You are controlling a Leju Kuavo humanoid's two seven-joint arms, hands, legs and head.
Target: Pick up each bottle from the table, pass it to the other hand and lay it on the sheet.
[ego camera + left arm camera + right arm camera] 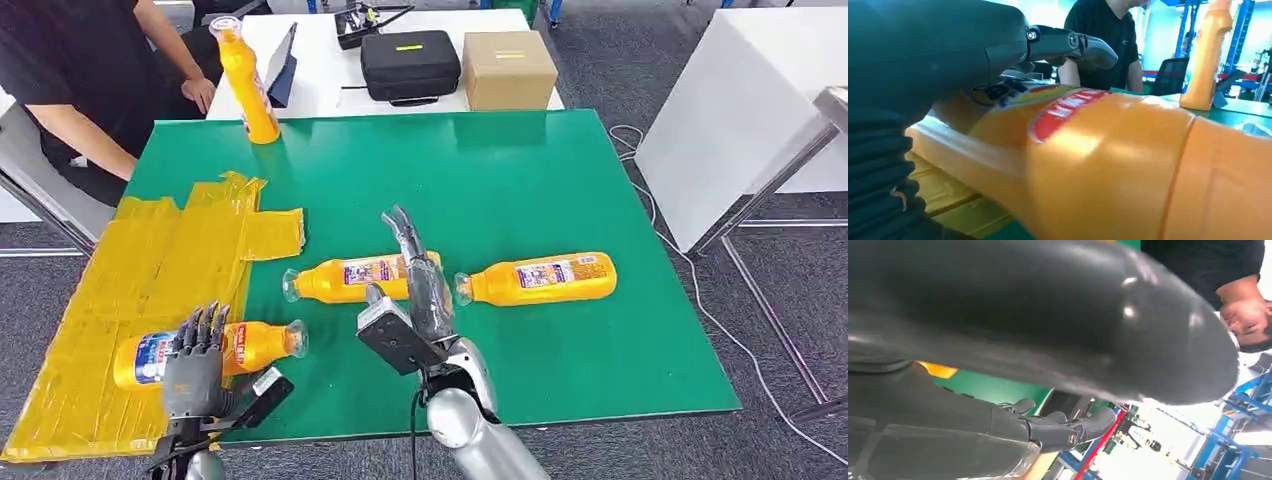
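The left hand (196, 362) is open, its fingers (205, 325) stretched out above a bottle (262, 344) lying on its side at the near end of the yellow sheet (150, 270), its cap end jutting off the sheet onto the green; the left wrist view confirms the fingers are out straight above it. So this one looks as good as delivered, lying where it belongs and already let go.

The right hand (415, 275) has its fingers (404, 232) stretched out long and straight, holding nothing, lying over the middle bottle (345, 278), which rests flat on the green worktop (520, 180). I'd say that is the next one up. Just beyond it to the right lies a third bottle (545, 278), also flat, the two nearly cap to base. A fourth bottle (248, 85) stands upright at the far left corner, close to a person's hand (200, 92).

By my reckoning one is done and three are left.

For room: the far right strip of the worktop is bare green, plenty of space for a swing. The sheet's near edge runs right along the worktop's front edge, so anything laid there could roll off. The far corner is tighter, with the person just beside the upright bottle.
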